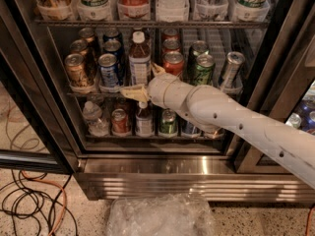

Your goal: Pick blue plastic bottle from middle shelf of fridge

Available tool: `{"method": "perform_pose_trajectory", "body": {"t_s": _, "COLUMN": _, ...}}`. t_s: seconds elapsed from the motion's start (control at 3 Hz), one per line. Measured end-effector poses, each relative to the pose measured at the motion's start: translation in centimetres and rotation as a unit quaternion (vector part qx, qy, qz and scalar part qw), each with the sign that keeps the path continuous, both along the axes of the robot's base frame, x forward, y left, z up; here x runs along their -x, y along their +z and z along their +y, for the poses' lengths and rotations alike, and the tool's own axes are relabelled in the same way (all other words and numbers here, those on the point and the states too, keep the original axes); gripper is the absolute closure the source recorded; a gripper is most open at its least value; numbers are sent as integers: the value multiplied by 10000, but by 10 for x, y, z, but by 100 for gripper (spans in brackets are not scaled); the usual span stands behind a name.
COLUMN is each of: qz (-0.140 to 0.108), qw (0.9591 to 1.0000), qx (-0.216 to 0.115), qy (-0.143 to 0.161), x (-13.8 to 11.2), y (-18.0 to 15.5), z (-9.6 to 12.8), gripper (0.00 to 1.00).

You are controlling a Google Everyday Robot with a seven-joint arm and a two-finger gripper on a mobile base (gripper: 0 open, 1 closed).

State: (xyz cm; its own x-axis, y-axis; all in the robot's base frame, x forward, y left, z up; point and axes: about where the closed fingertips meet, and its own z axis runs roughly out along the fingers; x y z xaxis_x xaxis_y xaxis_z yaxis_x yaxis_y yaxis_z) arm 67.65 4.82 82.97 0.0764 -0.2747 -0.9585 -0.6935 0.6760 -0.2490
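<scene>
On the middle shelf (pixel 93 93), the blue bottle (pixel 140 58) stands at 12 o'clock from my gripper (pixel 140 79). Its fingers are spread and hold nothing. Closing this low could tip the bottle into the red can (pixel 173 63) at 3 o'clock.

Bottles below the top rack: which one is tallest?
The clear, white-capped plastic bottle with a blue-and-white label on the middle shelf; it rises above the cans beside it. The tool is at its base.

place | shop-like — stocked glass-door drinks fridge (pixel 162 167); fingers (pixel 132 93) at middle shelf (pixel 93 94)
</scene>
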Motion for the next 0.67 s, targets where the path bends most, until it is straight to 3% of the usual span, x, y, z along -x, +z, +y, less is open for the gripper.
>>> {"method": "perform_pose_trajectory", "body": {"t_s": 0.33, "qz": -417, "qw": 9990, "qx": -153, "qy": 47, "x": -15, "y": 21, "z": 21, "gripper": 26}}
{"method": "perform_pose_trajectory", "body": {"t_s": 0.67, "qz": -580, "qw": 9978, "qx": -325, "qy": -73, "x": -22, "y": 29, "z": 27, "gripper": 45}}
